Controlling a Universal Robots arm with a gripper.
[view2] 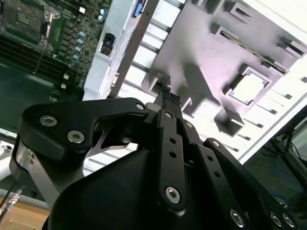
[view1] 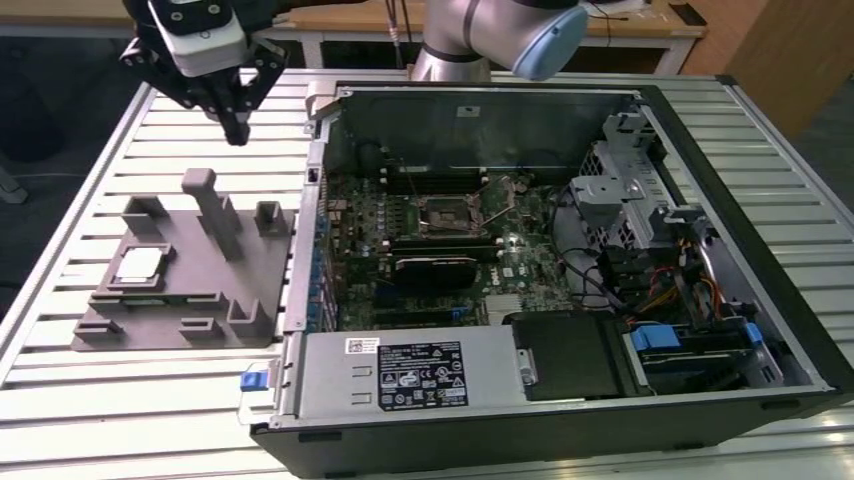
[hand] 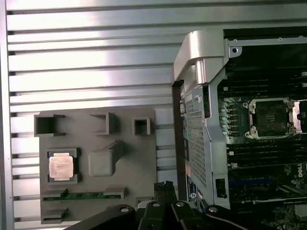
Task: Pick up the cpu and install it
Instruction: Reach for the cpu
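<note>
The cpu [view1: 140, 263], a thin silvery square with tan rim, lies flat, recessed in the grey holder [view1: 194, 285].

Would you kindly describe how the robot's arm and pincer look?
The arm is a silvery grey tube with a pale blue joint cap. The pincer is black, built of hinged bars with silver screw heads, under a light grey housing.

A silver arm [view1: 447, 45] with a pale blue-grey joint cap [view1: 550, 40] ends in a white-and-grey wrist block [view1: 200, 30] and a black, angular hand [view1: 238, 128] studded with round silver screws [view2: 172, 194].
</note>
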